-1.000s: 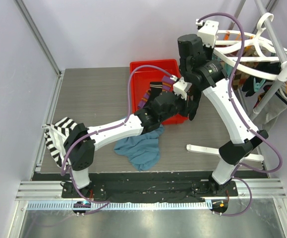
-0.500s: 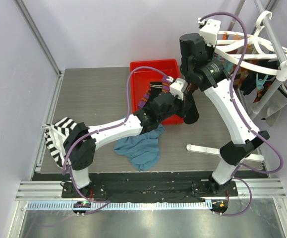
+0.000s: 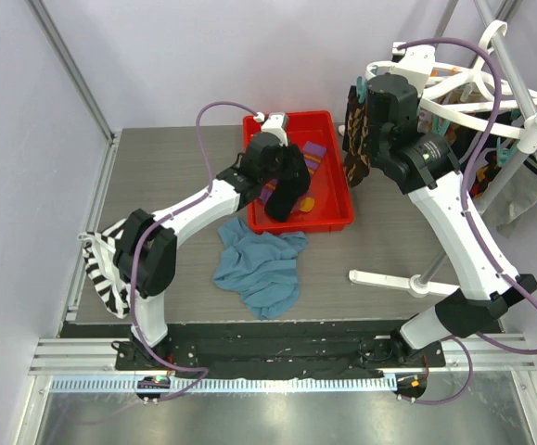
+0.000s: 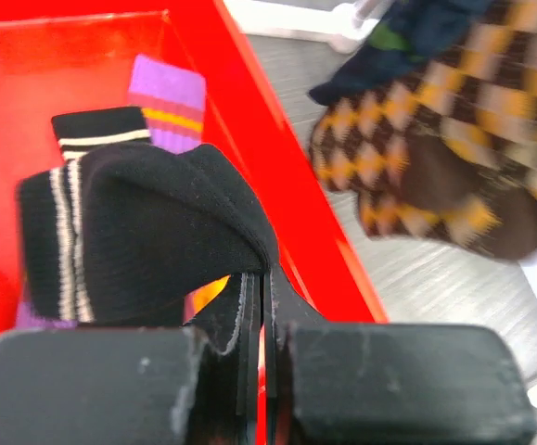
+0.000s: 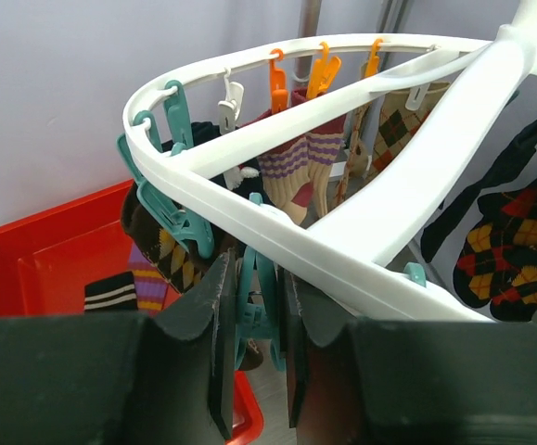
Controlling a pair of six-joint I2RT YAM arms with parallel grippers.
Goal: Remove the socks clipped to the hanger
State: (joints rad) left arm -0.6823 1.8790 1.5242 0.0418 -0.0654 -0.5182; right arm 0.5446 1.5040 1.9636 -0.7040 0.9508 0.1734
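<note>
The socks [image 5: 298, 171] hang clipped along the white hanger [image 5: 277, 227] at the far right. The right gripper [image 5: 256, 287] pinches a teal clip [image 5: 249, 320] beneath its rim (jaws nearly together). The left gripper [image 4: 263, 306] is clamped on a black sock [image 4: 147, 222] over the red tray [image 4: 268, 158].

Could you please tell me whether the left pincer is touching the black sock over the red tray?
Touching. The left wrist view shows the left pincer shut on a fold of the black sock.
</note>
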